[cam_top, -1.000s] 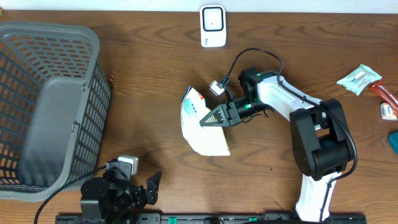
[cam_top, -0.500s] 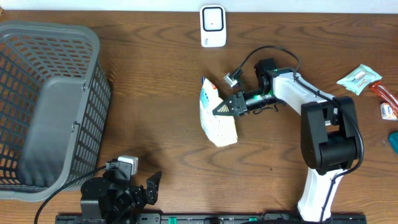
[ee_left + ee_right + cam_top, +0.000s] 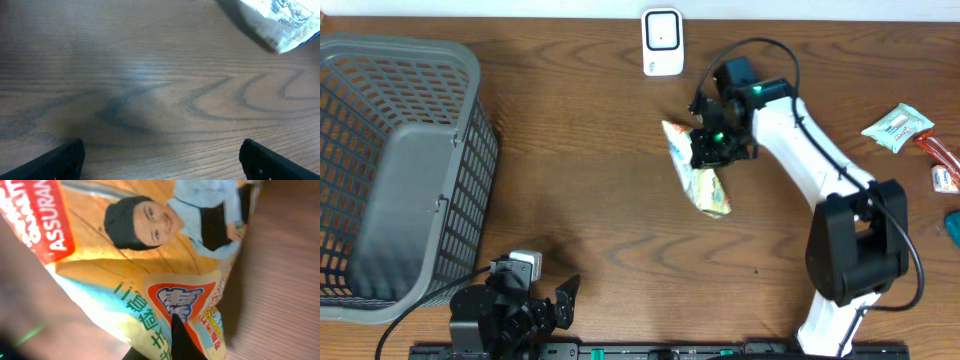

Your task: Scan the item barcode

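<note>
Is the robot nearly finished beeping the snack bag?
About halfway. Done: the right gripper is shut on the crinkly yellow-and-white snack bag. In hand: the bag is held near the small white scanner. Still to do: showing its barcode to the scanner; no barcode is visible in any view.

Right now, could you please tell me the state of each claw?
Left claw: open, holding nothing.
Right claw: closed on the bag.

Probably a shop checkout station: wood counter (image 3: 570,200), grey shopping basket (image 3: 470,70) at left, white barcode scanner (image 3: 662,42) at the far edge, packaged goods (image 3: 897,128) at right.
</note>
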Available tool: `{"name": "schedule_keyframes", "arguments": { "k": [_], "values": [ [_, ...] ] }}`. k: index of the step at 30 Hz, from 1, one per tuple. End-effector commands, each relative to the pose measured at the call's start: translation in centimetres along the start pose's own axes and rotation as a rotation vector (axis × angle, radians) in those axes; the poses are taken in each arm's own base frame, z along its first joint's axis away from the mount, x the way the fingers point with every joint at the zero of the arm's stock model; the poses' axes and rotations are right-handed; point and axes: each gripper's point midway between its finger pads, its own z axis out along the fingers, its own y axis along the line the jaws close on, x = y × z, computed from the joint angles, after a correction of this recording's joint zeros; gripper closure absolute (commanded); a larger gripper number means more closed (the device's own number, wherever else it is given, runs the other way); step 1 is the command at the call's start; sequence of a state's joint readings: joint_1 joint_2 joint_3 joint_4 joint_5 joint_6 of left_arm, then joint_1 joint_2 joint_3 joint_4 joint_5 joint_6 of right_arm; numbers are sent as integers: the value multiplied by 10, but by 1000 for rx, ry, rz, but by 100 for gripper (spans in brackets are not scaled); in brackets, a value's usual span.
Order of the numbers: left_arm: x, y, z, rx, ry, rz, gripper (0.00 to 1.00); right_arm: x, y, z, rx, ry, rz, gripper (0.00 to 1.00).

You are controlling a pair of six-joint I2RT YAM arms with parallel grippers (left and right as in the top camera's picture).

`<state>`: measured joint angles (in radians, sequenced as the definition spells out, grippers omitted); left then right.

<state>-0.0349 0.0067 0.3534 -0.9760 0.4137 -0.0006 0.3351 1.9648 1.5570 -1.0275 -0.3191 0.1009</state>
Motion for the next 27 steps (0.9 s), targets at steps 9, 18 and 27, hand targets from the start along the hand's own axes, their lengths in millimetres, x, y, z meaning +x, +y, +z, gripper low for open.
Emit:
{"name": "schedule_keyframes", "arguments": {
  "k": [9, 18, 27],
  "values": [
    [3, -2, 0, 11, 10, -2, 1, 4, 4, 51, 652, -126, 47, 98],
    [3, -2, 0, 11, 10, -2, 1, 9, 78, 66, 475, -82, -114, 36],
    [3, -2, 0, 11, 10, -2, 1, -14, 84, -3, 259, -14, -85, 27]
  ]
}}
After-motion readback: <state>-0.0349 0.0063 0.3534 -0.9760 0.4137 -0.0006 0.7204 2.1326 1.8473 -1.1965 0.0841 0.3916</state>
